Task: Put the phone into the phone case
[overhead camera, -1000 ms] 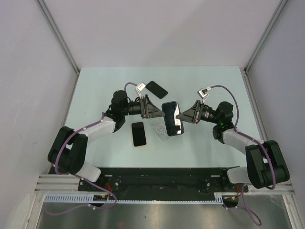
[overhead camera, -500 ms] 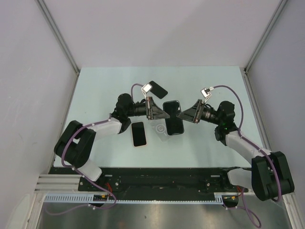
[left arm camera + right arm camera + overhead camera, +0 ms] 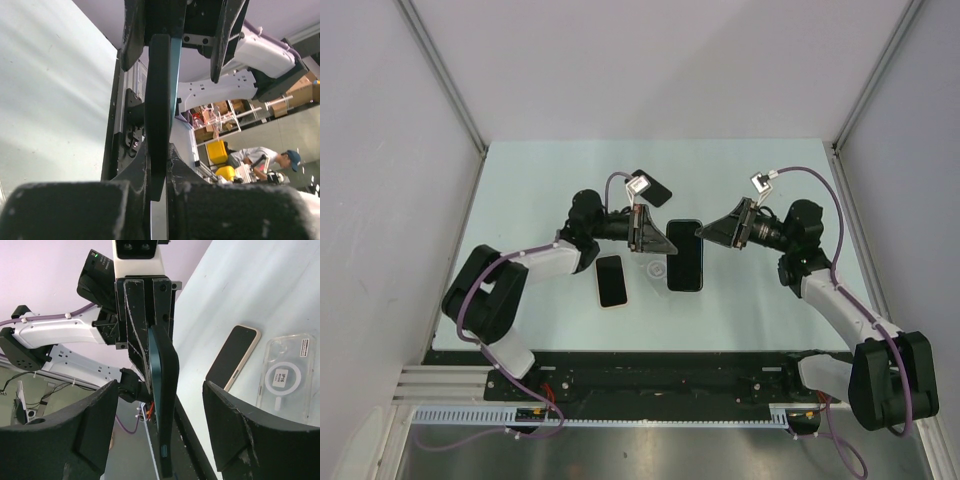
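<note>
Altogether three phones, one clear case; left claw pinches the teal phone from 9 o'clock, right claw gapes wide.

Phone glossy dark glass, smooth teal edge; phone case clear glossy plastic; table matt, pale, smooth.

Held phone: dark teal edge. Second phone: black screen, cream frame. Phone case: clear, white ring mark. Bench: pale mint.
</note>
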You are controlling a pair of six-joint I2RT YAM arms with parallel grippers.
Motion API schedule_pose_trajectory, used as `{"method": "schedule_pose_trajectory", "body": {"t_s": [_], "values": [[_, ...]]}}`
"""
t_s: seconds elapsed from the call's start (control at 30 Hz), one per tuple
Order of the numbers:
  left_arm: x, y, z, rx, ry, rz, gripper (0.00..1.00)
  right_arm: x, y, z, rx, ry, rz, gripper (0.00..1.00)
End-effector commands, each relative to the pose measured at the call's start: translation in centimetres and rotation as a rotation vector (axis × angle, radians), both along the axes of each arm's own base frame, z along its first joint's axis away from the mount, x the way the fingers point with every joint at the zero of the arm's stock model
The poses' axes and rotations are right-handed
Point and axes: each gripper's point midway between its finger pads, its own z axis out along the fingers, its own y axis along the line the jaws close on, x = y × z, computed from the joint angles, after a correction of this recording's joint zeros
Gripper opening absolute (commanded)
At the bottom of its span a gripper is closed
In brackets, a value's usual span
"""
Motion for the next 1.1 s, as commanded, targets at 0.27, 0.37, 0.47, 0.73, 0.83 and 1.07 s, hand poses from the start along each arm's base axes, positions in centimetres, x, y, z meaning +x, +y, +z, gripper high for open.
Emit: {"method": "schedule_pose_trajectory", "body": {"t_s": [0.27,0.37,0.47,0.73,0.83,1.07], "values": [[-1.3,-0.6,1.5,-0.044,-0.066,-0.124,0.00,0.0,0.2,1.8,-0.015,-0.068,0.052,0.53],[-1.3,-0.6,1.3,-0.041,-0.065,-0.125,0.00,-0.2,0.3,1.7,-0.014,-0.060,0.063,0.50],[-0.9,-0.8,0.8,-0.027,-0.082,-0.110,0.00,-0.5,0.5,1.9,-0.013,-0.071,0.075,0.38],[1.4,-0.9,-2.3,0.182,-0.078,0.004,0.00,-0.8,0.9,2.7,-0.045,-0.121,0.079,0.00],[1.5,-0.8,-2.8,0.208,-0.068,0.019,0.00,-0.4,1.0,2.4,-0.094,-0.120,0.048,0.09],[1.6,-0.8,-2.3,0.201,-0.072,0.022,0.00,-0.6,1.2,1.5,-0.110,-0.071,0.060,0.45]]}}
